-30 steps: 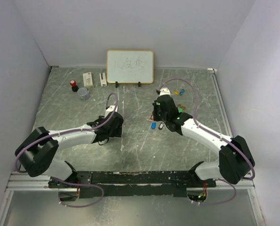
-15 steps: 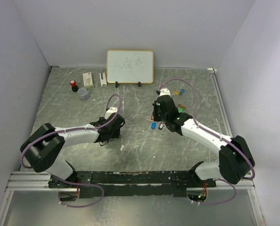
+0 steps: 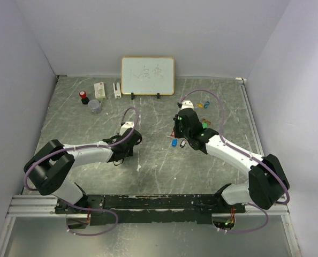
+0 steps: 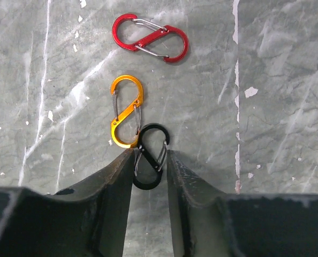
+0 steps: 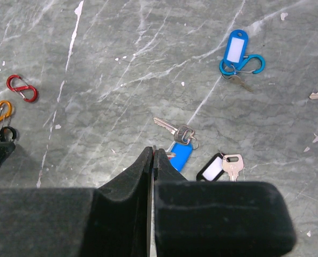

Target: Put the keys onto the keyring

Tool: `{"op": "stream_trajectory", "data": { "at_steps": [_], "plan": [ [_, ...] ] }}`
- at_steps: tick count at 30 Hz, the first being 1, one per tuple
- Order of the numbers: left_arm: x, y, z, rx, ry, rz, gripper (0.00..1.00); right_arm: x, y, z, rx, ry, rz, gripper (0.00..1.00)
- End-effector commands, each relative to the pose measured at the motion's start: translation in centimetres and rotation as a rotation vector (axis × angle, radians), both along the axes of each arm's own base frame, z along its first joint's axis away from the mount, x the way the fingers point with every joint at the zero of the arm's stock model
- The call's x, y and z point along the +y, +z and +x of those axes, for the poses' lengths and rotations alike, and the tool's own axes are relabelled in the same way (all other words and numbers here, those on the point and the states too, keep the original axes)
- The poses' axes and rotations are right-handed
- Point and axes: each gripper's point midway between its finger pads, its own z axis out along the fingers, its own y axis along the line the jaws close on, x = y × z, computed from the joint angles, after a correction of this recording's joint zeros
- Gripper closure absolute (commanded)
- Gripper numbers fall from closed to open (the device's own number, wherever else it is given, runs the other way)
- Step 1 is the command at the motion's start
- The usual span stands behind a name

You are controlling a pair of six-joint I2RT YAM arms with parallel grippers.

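Black clip [image 4: 149, 157] sits lower centre between left claw [image 4: 149, 160] fingers, long axis along them; grip unclear. Right claw [image 5: 152, 153] clenched.

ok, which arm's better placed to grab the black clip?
Left. The left gripper straddles the black clip, jaws open. The right gripper is shut beside the blue-tagged key, well away from that clip.

The right gripper [image 5: 153, 154] has its jaws pressed together. Just past the tips lies a blue tag [image 5: 180, 154] with a key [image 5: 169, 126], and a black tag [image 5: 211, 168] beside it. Further off, a second blue tag [image 5: 235, 48] hangs on a blue clip [image 5: 251, 65]. A red clip [image 5: 22, 88] and an orange clip [image 5: 1, 118] lie far left.
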Motion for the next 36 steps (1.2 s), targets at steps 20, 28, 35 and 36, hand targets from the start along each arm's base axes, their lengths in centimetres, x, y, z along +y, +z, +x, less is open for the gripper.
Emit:
{"op": "stream_trajectory", "data": {
  "at_steps": [20, 28, 35, 36],
  "plan": [
    [-5.7, 9.8, 3.1, -0.165, -0.162, -0.192, 0.93, 5.0, 2.2, -1.9, -0.088, 0.282, 0.104, 1.00],
    [-10.6, 12.7, 3.8, -0.179, -0.301, -0.338, 0.93, 7.5, 2.6, -3.5, -0.121, 0.441, 0.163, 1.00],
    [-12.4, 12.9, 3.3, -0.156, -0.372, -0.402, 0.93, 8.8, 3.0, -4.4, -0.149, 0.509, 0.166, 1.00],
    [-12.6, 12.8, 3.2, -0.150, -0.381, -0.406, 0.93, 9.0, 3.0, -4.4, -0.152, 0.514, 0.167, 1.00]
  ]
}}
